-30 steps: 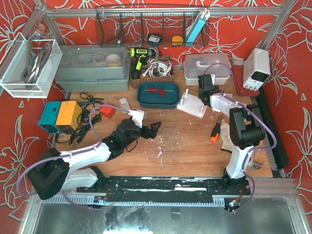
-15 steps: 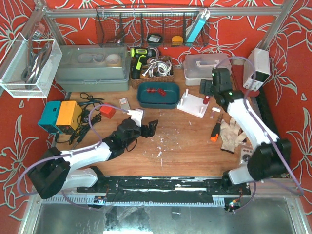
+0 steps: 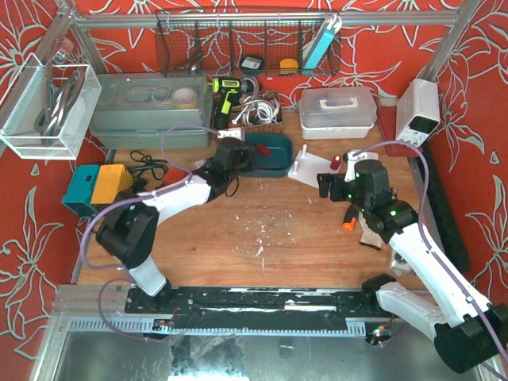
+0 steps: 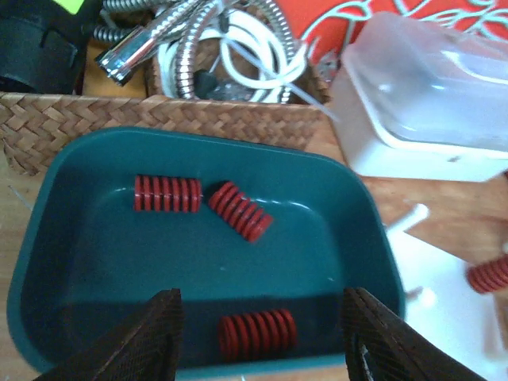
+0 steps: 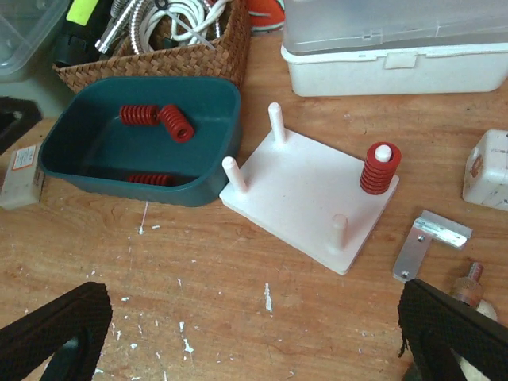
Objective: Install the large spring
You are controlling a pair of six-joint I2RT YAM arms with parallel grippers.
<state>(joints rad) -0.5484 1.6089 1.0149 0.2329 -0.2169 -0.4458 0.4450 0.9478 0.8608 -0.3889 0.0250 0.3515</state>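
Observation:
The teal tray (image 4: pixel 373 238) holds three red springs. Two lie at its far side (image 4: pixel 167 194) (image 4: pixel 240 211). The third spring (image 4: pixel 256 333) lies against the near wall. My left gripper (image 4: pixel 262 313) hangs over the tray (image 3: pixel 278 155), open, its fingers either side of that third spring with a gap on each side. A white peg plate (image 5: pixel 309 198) sits right of the tray, with one red spring (image 5: pixel 380 168) standing on its far right peg. My right gripper (image 5: pixel 252 305) is wide open and empty over bare wood, nearer than the plate (image 3: pixel 311 171).
A wicker basket (image 5: pixel 190 59) of hoses stands behind the tray and a white lidded box (image 5: pixel 397 48) behind the plate. A metal bracket (image 5: pixel 429 238) and a white cube (image 5: pixel 486 168) lie right of the plate. An orange-handled screwdriver (image 3: pixel 348 223) and a glove (image 3: pixel 371 235) lie near the right arm.
My left arm swung from mid-table to the tray and its jaws narrowed around a spring. My right arm drew back from the plate, leaving a spring on a peg, and opened wide.

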